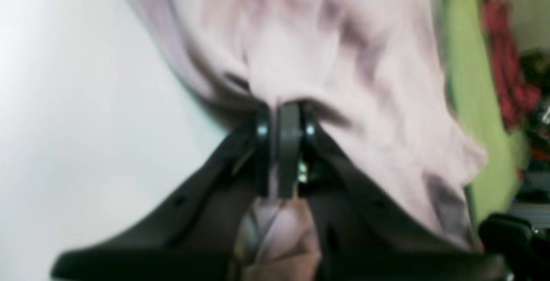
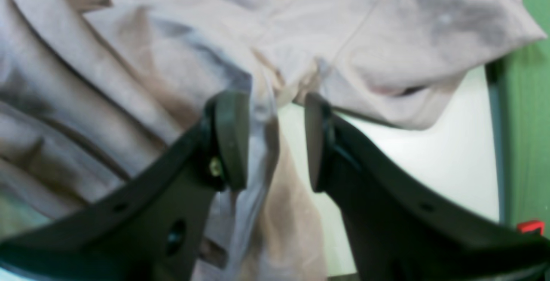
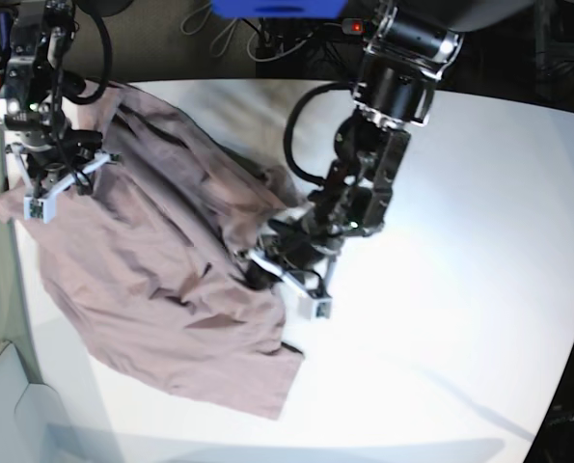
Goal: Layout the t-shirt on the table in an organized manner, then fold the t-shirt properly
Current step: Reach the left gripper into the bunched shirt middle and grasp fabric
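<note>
the t-shirt (image 3: 161,289) lies rumpled on the white tabletop (image 3: 460,289), its bulk spreading from the left tool (image 1: 287,131) toward the right tool (image 2: 275,141), with its long run roughly on the line between them. the left tool is pressed together, pinching a gather of cloth at the shirt's inner edge. the right tool stands spread over the far side with fabric between its pads, gripping nothing, so any spreading pull looks likely to come from the left
</note>
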Motion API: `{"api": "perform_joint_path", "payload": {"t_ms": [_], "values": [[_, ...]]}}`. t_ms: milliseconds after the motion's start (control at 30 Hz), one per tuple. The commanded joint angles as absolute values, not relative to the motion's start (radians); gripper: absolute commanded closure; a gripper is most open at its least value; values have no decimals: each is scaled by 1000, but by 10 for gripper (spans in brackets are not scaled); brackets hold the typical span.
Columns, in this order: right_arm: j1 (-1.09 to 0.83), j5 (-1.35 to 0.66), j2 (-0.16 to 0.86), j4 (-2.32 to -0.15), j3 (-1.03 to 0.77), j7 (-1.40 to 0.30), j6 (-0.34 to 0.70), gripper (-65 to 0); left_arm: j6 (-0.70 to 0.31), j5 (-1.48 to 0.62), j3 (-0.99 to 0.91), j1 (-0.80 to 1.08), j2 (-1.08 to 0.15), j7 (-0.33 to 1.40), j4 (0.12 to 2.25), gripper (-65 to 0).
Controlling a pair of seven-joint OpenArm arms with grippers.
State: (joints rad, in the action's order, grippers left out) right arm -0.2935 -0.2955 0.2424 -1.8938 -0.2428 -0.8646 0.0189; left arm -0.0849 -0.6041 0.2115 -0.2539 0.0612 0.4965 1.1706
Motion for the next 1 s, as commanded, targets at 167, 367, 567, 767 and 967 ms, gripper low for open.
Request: {"api": "perform_joint_path", "payload": {"t_ms": [167, 367, 567, 767, 967], "values": [[-289, -302, 246, -1933, -243, -846, 21, -225, -96, -611, 208, -317, -28, 599, 1472, -1], [-291, -302, 239, -1959, -242, -846, 21, -225, -96, -387, 283, -363, 19, 710, 1564, -1], [-321, -302, 234, -1962, -242, -840, 21, -225, -97, -145, 552, -363, 136, 705, 1483, -1], [-326, -302, 234, -1962, -245, -845, 21, -225, -97, 65, 734, -364, 157, 625, 1320, -1], [-346, -302, 232, -1962, -245, -839, 21, -225, -97, 94, 769, -352, 157, 615, 1337, -6]]}}
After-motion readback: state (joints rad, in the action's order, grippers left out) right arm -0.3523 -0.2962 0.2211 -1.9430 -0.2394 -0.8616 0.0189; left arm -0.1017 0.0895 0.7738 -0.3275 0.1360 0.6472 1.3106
